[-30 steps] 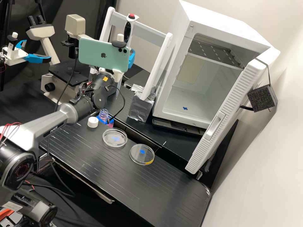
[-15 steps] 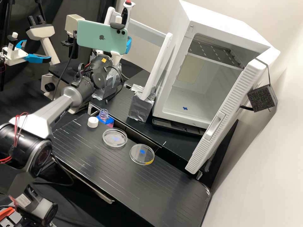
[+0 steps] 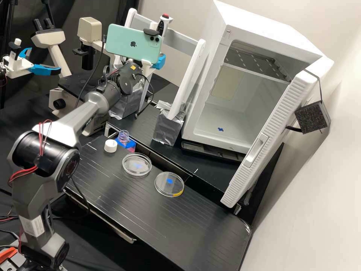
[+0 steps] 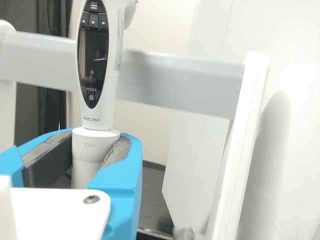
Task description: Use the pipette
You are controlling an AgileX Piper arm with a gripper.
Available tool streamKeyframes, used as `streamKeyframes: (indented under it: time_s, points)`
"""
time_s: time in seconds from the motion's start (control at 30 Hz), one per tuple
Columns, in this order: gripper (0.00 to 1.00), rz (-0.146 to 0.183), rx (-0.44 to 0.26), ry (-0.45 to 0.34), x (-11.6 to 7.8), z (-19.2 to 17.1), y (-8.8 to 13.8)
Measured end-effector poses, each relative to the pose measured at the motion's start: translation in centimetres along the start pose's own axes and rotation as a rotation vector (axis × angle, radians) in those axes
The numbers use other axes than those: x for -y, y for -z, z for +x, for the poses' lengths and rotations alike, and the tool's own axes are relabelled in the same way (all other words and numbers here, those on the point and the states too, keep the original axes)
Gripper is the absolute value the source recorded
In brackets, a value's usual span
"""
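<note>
Above and beyond the far-left corner of the table (image 3: 124,203), holds one electronic pipette (image 3: 161,28) in the hand (image 3: 160,62), lifted higher than the tabletop. Pinches the white lower body between two blue fingers (image 4: 115,182), parted by about the thickness of the pipette, dark pads (image 4: 48,160) at either side. Carries it close to upright, display toward the wrist camera, in front of one white frame (image 3: 182,41) with a grey crossbar.

On the table, counts two round Petri dishes (image 3: 137,164), near each other yet apart, both close to the far edge. Shows a yellow mark at the rim of the one nearer the right corner. Closer to the far-left corner, adds one open clear bottle (image 3: 123,137) and, just beside it, one white screw cap (image 3: 110,145). Past the far edge, includes one white cabinet (image 3: 270,22), door open.

Bends the arm (image 3: 71,120) at a raised joint off the left end of the table, then slopes upward and away to the wrist, with one pale green phone (image 3: 133,43) mounted there.
</note>
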Motion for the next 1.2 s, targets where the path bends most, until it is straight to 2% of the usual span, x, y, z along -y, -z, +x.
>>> streamKeyframes:
  time_s: [0.33, 0.57, 0.63, 0.7, 0.8, 0.83, 0.93, 0.97, 1.03, 1.2]
  points:
    - [0.00, 0.002, -0.019, -0.006, -0.2, 0.2, 0.8]
    - [0.00, 0.001, -0.035, 0.014, 0.5, 0.6, 1.4]
    - [0.00, 0.008, -0.028, 0.025, 0.8, 0.9, 1.5]
    - [0.00, 0.037, -0.008, 0.038, 0.8, 1.1, 1.5]
    - [0.00, 0.047, 0.067, 0.107, 0.6, 1.3, 0.7]
    - [0.00, 0.052, 0.066, 0.125, 0.4, 1.3, 0.5]
    - [0.00, 0.077, -0.002, 0.163, 0.3, 1.4, 0.5]
    - [0.00, 0.056, -0.033, 0.181, 0.4, 1.4, 0.7]
    - [0.00, 0.072, -0.073, 0.202, 0.5, 1.3, 1.1]
    - [0.00, 0.054, -0.098, 0.207, 0.7, 1.5, 1.2]
